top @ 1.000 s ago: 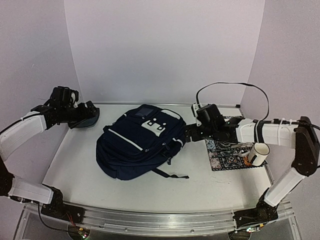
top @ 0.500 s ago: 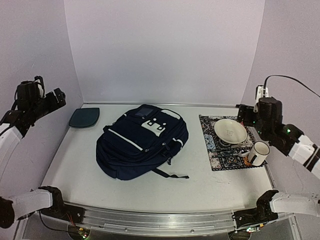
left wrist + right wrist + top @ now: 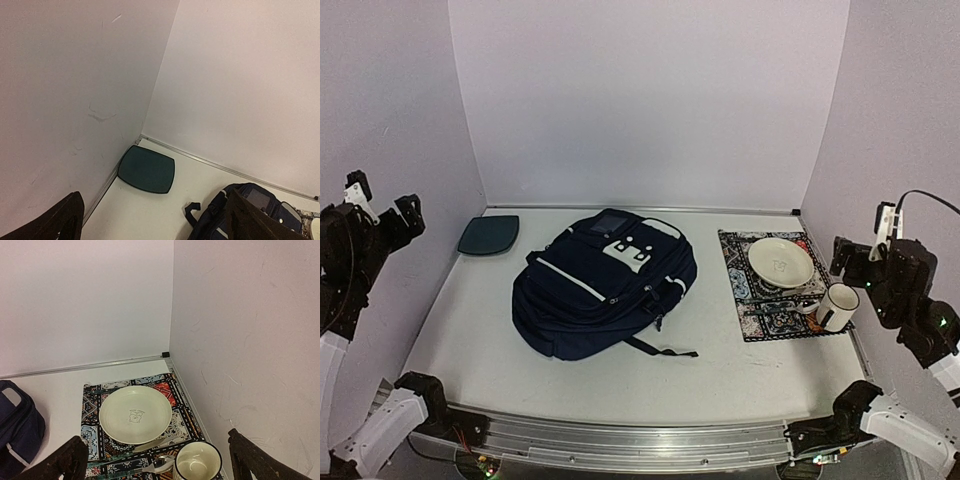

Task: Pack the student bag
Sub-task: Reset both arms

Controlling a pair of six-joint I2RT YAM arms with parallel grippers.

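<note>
The student bag (image 3: 605, 285), dark navy with thin white stripes and white buckle patches, lies flat in the middle of the table. Its top corner shows in the left wrist view (image 3: 207, 224) and its edge in the right wrist view (image 3: 17, 425). My left gripper (image 3: 385, 200) hangs open high by the left wall, well away from the bag, with nothing between its fingers (image 3: 155, 225). My right gripper (image 3: 860, 250) hangs open by the right wall, above the mug, also holding nothing (image 3: 160, 462).
A dark teal flat pad (image 3: 488, 235) (image 3: 146, 169) lies in the back left corner. On the right, a patterned placemat (image 3: 760, 300) (image 3: 92, 395) carries a cream plate (image 3: 780, 262) (image 3: 135, 414), a white mug (image 3: 837, 306) (image 3: 198, 462) and cutlery (image 3: 150, 444).
Both arms have drawn back and up toward the side walls: the left from beside the teal pad, the right from over the placemat. The bag has not moved.
</note>
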